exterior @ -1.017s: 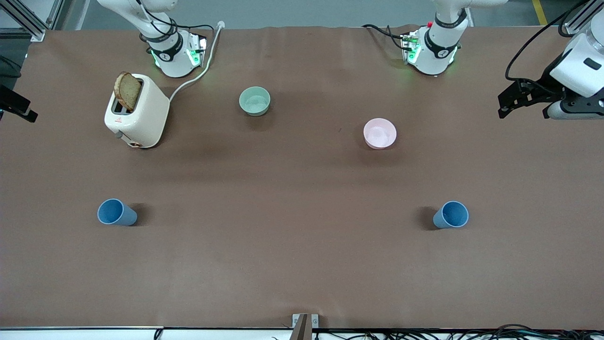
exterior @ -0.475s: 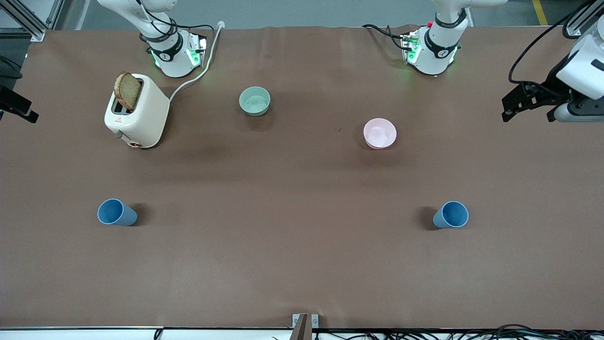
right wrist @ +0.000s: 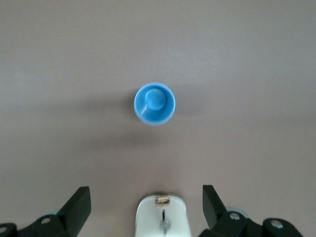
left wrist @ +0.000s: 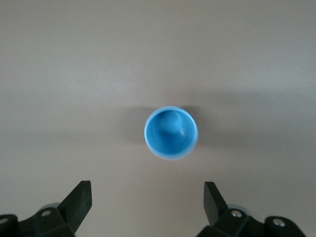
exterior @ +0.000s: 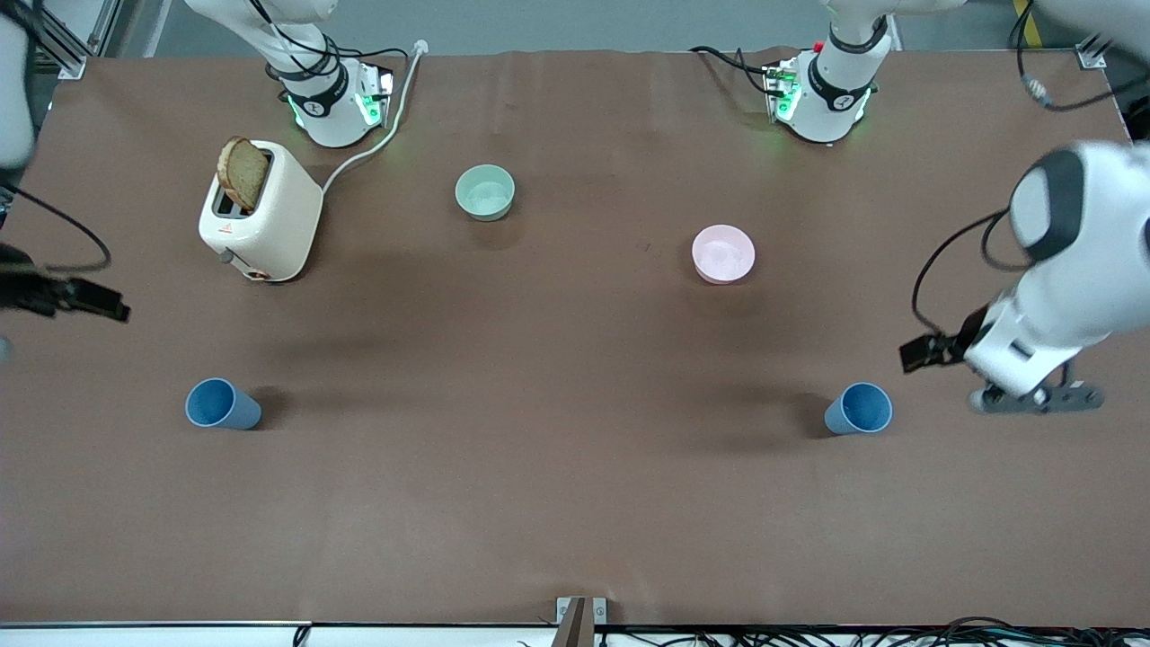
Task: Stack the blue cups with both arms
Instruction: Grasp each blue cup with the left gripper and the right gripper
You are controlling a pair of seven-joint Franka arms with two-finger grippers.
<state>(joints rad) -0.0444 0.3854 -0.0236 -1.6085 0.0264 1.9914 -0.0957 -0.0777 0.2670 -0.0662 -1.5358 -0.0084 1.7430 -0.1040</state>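
Front view: both blue cups upright, well apart; left gripper, right gripper fingers apart, empty.

no text can be read; the toaster bears perhaps a small red mark.

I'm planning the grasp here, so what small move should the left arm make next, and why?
Probably bring the left gripper forward and down until the blue cup sits between its jaws. The jaws stand wide open, and the cup stands upright on the table, ahead of them and untouched. The right gripper hangs open above the other blue cup too.
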